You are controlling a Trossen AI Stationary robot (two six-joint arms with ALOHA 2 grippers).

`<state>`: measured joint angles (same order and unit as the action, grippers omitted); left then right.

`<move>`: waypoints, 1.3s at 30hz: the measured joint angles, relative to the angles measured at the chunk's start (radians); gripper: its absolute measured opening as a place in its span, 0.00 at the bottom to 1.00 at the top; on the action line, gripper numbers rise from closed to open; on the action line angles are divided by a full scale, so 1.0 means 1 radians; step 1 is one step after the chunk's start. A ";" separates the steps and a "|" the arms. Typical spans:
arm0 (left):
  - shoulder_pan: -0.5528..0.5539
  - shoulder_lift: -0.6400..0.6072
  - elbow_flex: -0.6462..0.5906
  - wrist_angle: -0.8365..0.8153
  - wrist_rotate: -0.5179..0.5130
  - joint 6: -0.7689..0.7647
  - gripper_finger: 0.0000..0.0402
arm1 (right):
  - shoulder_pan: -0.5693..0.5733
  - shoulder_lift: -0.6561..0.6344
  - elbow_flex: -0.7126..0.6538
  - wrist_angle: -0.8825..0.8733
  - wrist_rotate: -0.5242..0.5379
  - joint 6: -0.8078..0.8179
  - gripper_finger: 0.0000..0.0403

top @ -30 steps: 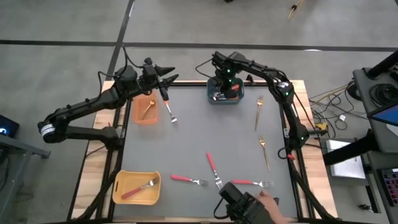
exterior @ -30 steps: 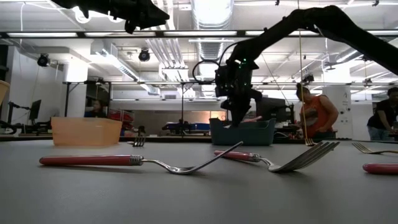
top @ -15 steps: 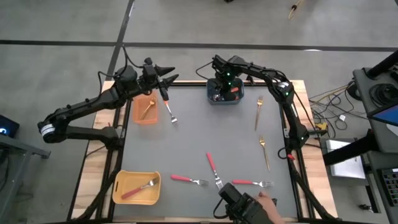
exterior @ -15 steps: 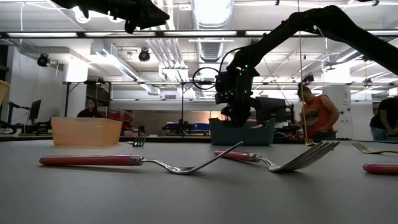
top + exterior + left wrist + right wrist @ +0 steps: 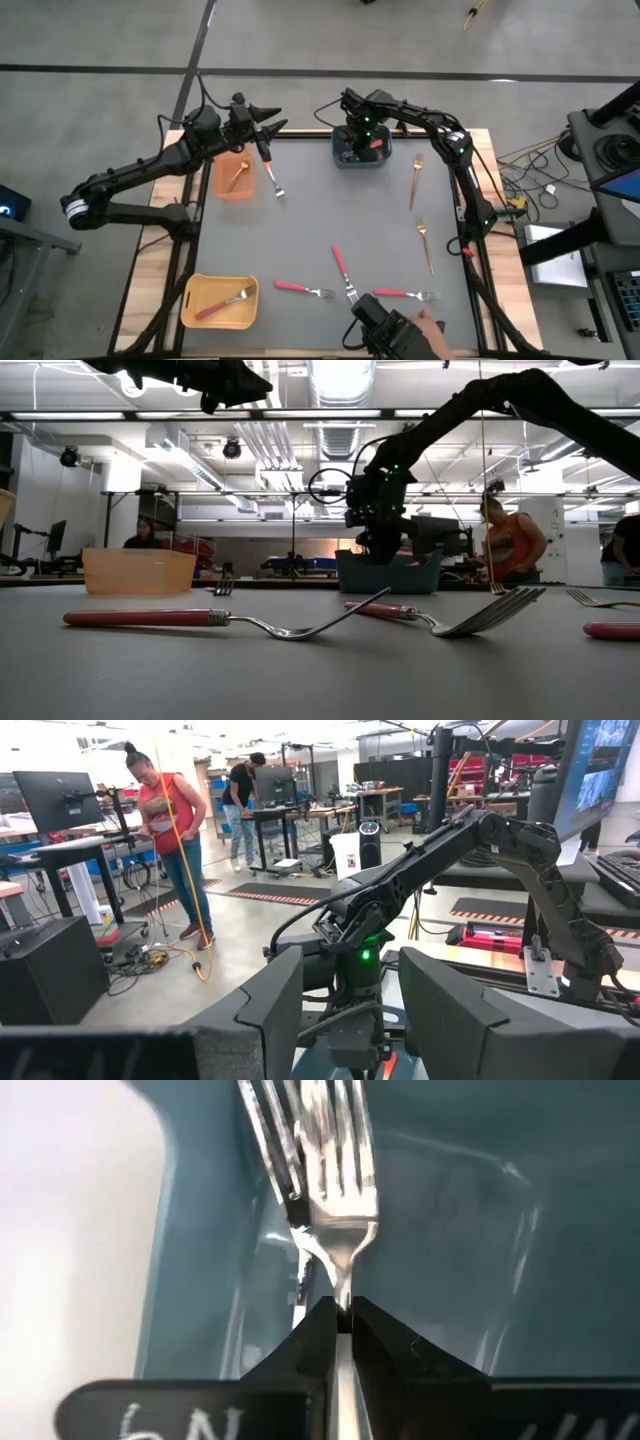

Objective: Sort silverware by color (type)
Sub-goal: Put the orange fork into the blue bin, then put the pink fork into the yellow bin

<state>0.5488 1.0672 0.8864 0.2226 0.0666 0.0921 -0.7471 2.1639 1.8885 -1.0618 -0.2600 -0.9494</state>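
One fork hangs pinched by its neck in my right gripper, tines pointing straight ahead and down into the blue-grey bin directly under me; its long axis runs with my fingers, so letting go should drop it in. My left gripper hovers spread above the orange bin, holding nothing.

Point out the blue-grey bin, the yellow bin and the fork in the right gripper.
blue-grey bin [image 5: 345, 162], high view, near rim.
yellow bin [image 5: 190, 300], high view, bare floor.
fork [image 5: 340, 1215], right wrist view, neck below the tines.
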 joint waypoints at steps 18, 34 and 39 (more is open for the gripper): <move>0.000 0.000 -0.005 -0.061 0.000 -0.032 0.37 | 0.006 -0.074 0.000 -0.050 -0.001 0.125 0.16; -0.136 0.001 -0.027 -0.270 0.003 -0.060 0.37 | 0.124 -0.353 -0.134 0.014 -0.063 0.327 0.14; -0.233 0.001 -0.027 -0.303 0.004 -0.067 0.37 | 0.198 -0.466 -0.244 0.113 -0.061 0.389 0.14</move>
<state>0.3159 1.0679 0.8593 -0.0802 0.0704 0.0246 -0.5487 1.6984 1.6446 -0.9484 -0.3210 -0.5601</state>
